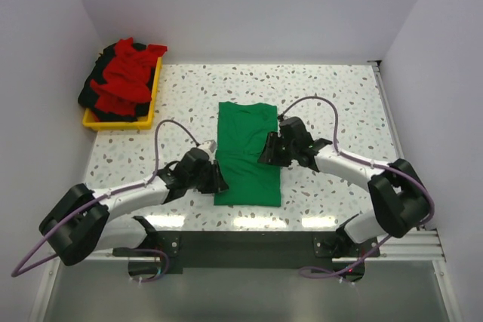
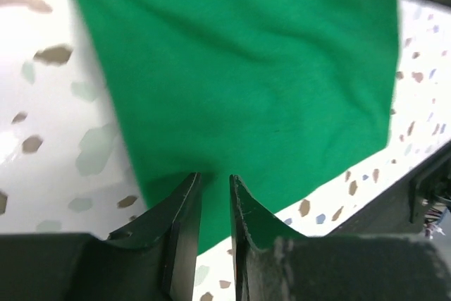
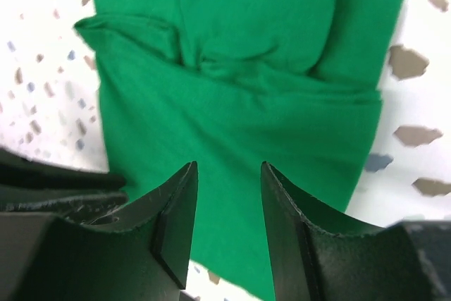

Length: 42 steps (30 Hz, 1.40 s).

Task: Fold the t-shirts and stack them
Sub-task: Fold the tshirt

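Two robot arms bend over a green t-shirt [image 1: 245, 152] that lies flat in a long folded strip at the middle of the speckled table [image 1: 339, 96], its short ends toward the near and far edges. The left gripper [image 1: 219, 179] sits low at the shirt's near left edge, its fingers [image 2: 184, 206] only a narrow slit apart, with cloth lying flat beneath the gap. The right gripper [image 1: 266, 151] hovers over the shirt's right edge, released, its fingers [image 3: 177, 202] spread wider above a bunched fold of fabric. At the table's far left corner, a yellow bin [image 1: 121, 123] holds a heap of red garments [image 1: 124, 73] over darker ones.
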Each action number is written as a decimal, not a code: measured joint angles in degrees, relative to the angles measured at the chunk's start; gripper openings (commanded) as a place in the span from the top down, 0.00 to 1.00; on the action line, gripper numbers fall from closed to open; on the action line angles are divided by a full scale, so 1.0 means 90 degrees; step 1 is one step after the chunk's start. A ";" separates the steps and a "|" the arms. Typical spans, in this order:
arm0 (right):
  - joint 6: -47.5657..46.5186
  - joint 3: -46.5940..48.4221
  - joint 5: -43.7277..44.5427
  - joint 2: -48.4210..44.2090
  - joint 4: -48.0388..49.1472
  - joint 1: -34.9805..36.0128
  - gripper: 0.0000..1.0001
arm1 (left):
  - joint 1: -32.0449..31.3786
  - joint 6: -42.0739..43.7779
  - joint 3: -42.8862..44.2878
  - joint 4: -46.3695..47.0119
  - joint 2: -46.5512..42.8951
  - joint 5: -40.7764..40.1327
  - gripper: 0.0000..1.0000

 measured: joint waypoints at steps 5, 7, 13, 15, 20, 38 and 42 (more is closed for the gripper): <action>-0.0112 0.0068 0.0469 0.0505 0.0090 -0.0134 0.57 | -0.0005 -0.0168 -0.0427 0.0109 -0.0053 -0.0044 0.74; -0.0136 0.0002 0.0568 0.0648 0.0163 -0.0284 0.58 | -0.0005 -0.0214 -0.0520 0.0192 -0.0129 -0.0053 0.74; -0.0138 -0.0180 0.0551 0.0661 0.0180 -0.0588 0.57 | -0.0005 -0.0260 -0.0639 0.0136 -0.0355 -0.0107 0.73; -0.0168 -0.0182 0.0527 0.0571 0.0085 -0.0585 0.57 | -0.0005 -0.0255 -0.0639 -0.0046 -0.0488 -0.0148 0.71; -0.0262 -0.0192 0.0425 -0.0056 -0.0381 -0.0585 0.55 | -0.0005 -0.0216 -0.0580 -0.0733 -0.1015 -0.0238 0.62; 0.0610 -0.2217 -0.0680 -0.2810 -0.0840 0.0403 0.57 | -0.0005 -0.0223 -0.0559 -0.1445 -0.1644 -0.0070 0.60; 0.0763 -0.2572 -0.0665 -0.2841 -0.0848 0.0491 0.57 | -0.0005 -0.0233 -0.0641 -0.1491 -0.1644 -0.0032 0.55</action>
